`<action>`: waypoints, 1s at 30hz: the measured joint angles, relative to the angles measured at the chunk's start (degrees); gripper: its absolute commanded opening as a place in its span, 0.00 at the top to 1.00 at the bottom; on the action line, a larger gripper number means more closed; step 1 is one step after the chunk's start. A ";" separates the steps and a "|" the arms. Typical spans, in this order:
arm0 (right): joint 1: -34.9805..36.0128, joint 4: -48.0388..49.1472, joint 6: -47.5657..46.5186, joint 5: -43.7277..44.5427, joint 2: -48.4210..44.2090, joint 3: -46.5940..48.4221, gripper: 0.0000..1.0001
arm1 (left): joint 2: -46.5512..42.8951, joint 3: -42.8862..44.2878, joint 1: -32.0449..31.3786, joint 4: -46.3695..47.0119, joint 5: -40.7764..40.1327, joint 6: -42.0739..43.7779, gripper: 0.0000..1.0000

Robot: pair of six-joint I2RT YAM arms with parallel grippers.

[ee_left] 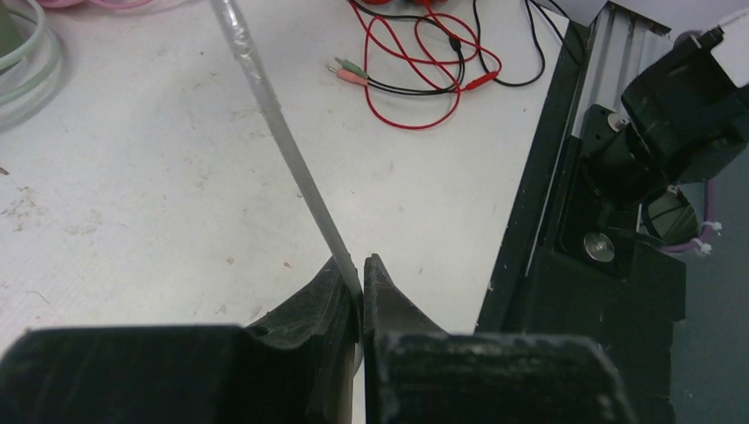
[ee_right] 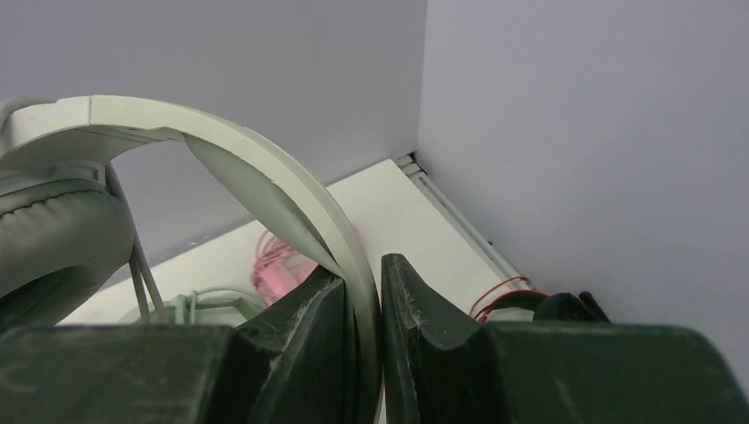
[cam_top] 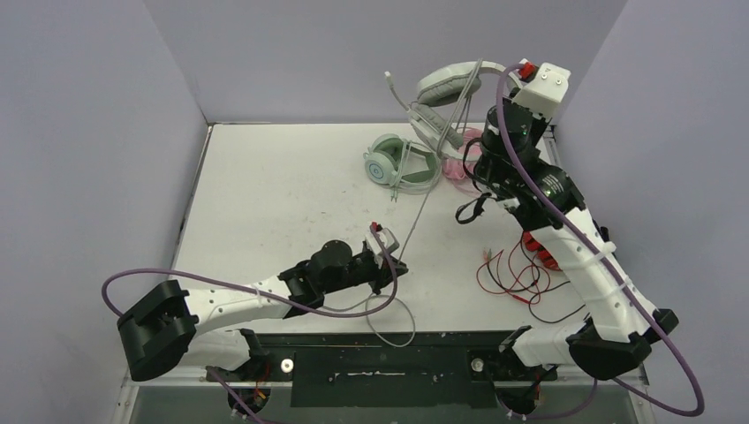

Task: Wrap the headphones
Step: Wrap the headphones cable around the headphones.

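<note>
Right arm is reared up toward the far right corner, wrist high above the desk. Right gripper: jaws clenched on the headband of the grey-white headset, holding it in the air against the back wall. Its ear cup hangs on the left of the wrist view, and the boom mic sticks out to the left.

Left arm lies low and stretched rightward across the near desk. Left gripper: jaws pinched on the headset's cable. The cable runs in a straight diagonal from the raised headset down into the jaws. Slack past the jaws loops on the desk by the near edge.

Mint green headset lies flat on the far desk, under the raised one. Pink headset sits just right of it, mostly hidden behind the right arm.

Red and black audio cables are tangled on the desk beside the right arm, with two small plugs, green and pink, at their loose ends.
</note>
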 measured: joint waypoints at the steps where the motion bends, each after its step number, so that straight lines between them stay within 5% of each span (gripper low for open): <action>1: -2.23 -1.68 1.14 -1.33 1.07 0.22 1.00 | -0.52 0.52 -0.72 -1.66 -0.55 0.48 1.00; 10: -14.80 -10.34 8.63 -10.60 7.87 -3.98 1.00 | -7.72 6.54 -4.28 -19.15 -5.53 5.84 1.00; 22: -12.87 -10.12 14.32 -13.05 8.87 -25.00 1.00 | -10.78 20.13 -4.15 -43.52 -13.42 19.98 1.00; 25: -8.94 -9.79 13.57 -13.14 8.87 -29.51 1.00 | -11.54 21.11 -0.48 -43.87 -11.10 22.91 1.00; 30: -1.42 -9.90 11.69 -14.69 8.74 -32.24 1.00 | -10.58 24.17 16.00 -43.95 -0.02 24.50 1.00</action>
